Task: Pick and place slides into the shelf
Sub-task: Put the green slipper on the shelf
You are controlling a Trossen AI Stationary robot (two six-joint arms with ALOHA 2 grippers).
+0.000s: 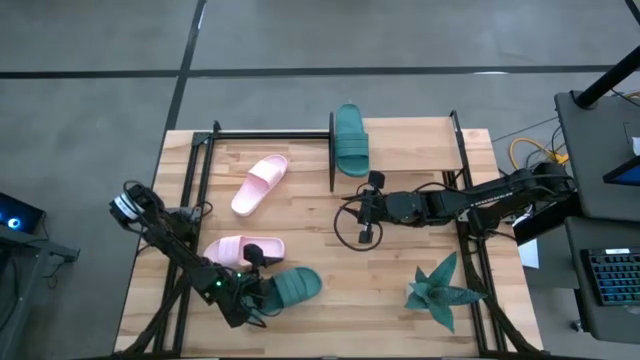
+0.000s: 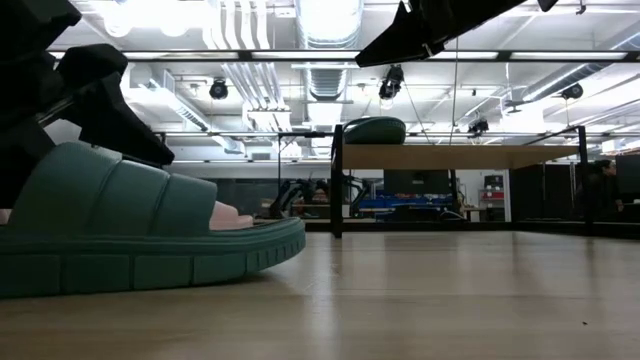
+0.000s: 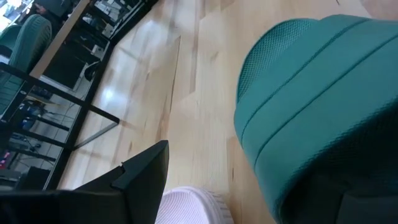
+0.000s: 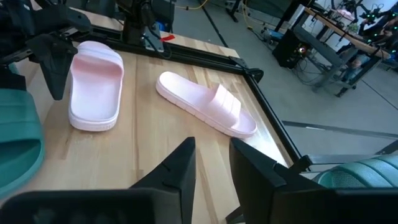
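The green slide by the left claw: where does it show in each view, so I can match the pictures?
High view: green slide lies near the table's front edge, at the left claw.
Low view: fills the left foreground.
Left wrist view: large, close, across the right side.
Right wrist view: cut off at the left edge.
Shared landmark: the pink slide lying beside it.
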